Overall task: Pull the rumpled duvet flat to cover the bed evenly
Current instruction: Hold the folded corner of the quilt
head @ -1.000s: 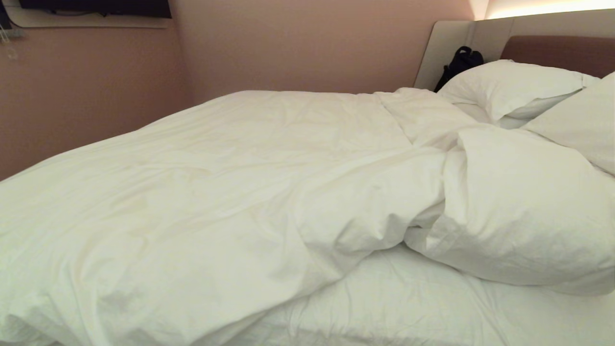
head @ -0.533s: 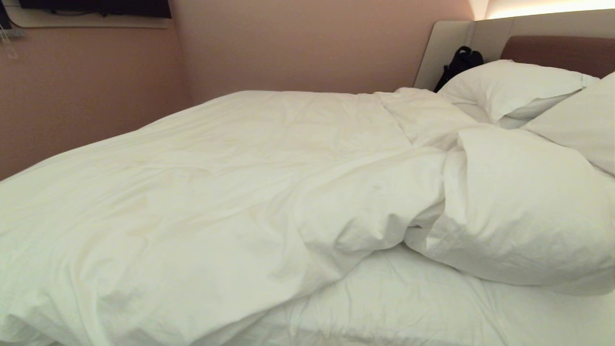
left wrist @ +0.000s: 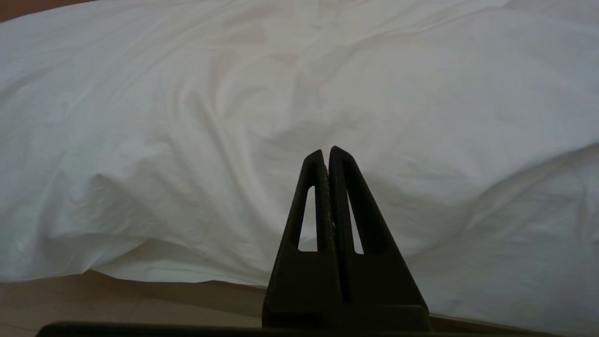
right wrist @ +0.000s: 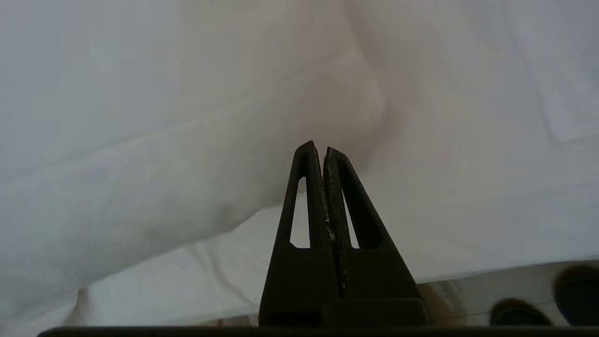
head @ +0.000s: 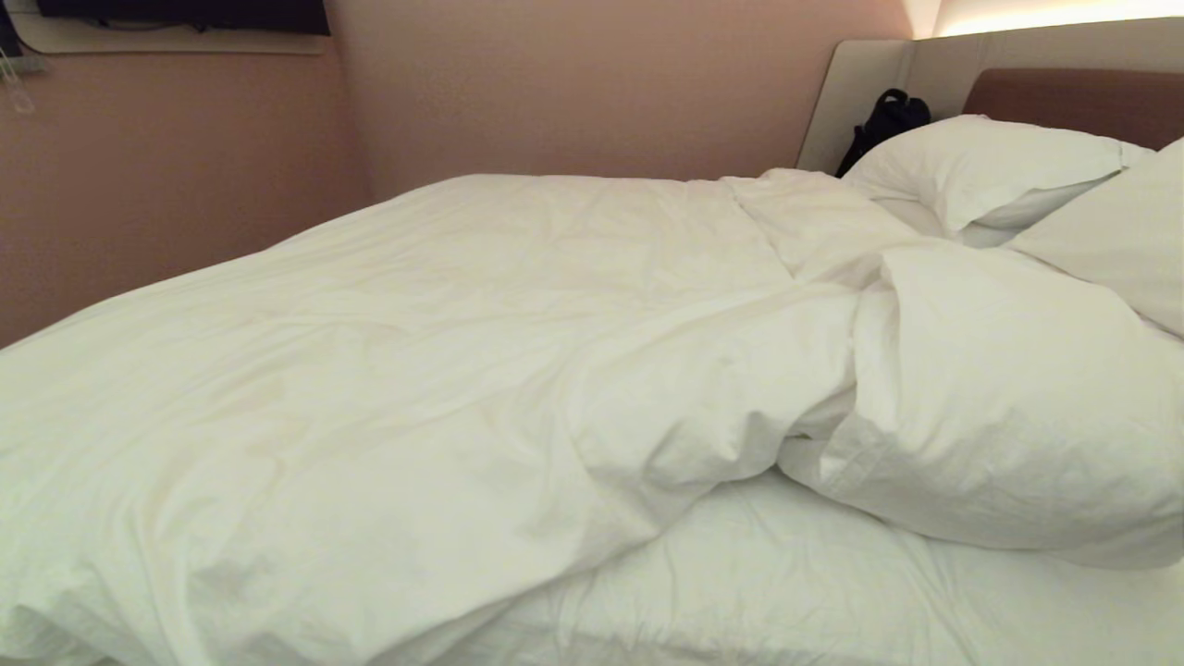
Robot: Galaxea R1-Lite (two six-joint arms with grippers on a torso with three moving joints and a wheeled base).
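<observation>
Lying rumpled across the bed point(head: 1064, 102), the duvet point(head: 444, 370) covers the far side and the foot end but falls short at the near edge, where a strip of bare sheet point(head: 786, 583) shows beneath it. Toward the head end its top corner is folded back on itself into a thick puffy roll point(head: 999, 407), stopping short of the pillows point(head: 980, 166) that lean against the beige and brown headboard. A dark bag point(head: 888, 120) sits in the far corner beside the headboard.

Neither arm appears in the head view. In the left wrist view the left gripper point(left wrist: 327, 152) has its fingers pressed together, holding nothing; it points at the duvet's hanging side point(left wrist: 234, 140), which drapes over the bed's near edge, and stands apart from the cloth. In the right wrist view the right gripper point(right wrist: 318, 147) is likewise pressed together and empty. Its tips are aimed at the rounded end of the duvet fold point(right wrist: 299, 126), with the flat sheet point(right wrist: 468, 210) spread below that fold; I cannot tell whether the tips touch the fabric.
</observation>
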